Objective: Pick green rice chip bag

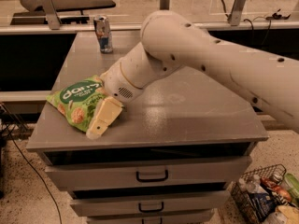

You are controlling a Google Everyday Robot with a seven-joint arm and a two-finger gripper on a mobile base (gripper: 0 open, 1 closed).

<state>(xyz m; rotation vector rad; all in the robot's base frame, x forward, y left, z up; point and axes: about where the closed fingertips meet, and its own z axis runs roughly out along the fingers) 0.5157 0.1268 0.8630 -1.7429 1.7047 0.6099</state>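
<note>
The gripper [96,129] sits low against the green rice chip bag [74,101], which lies flat on the cabinet top [187,111], partly beneath it. Gripper opening: cannot tell. Approach appears complete. Not yet lifted; secure grasp and lift remain.

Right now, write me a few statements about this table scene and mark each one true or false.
1. The end effector is at the right edge of the green rice chip bag. True.
2. The bag lies at the far edge of the table. False: it lies near the front left corner.
3. A can stands upright near the table's far edge. True.
4. The can touches the bag. False: they are well apart, with bare tabletop between them.
</note>
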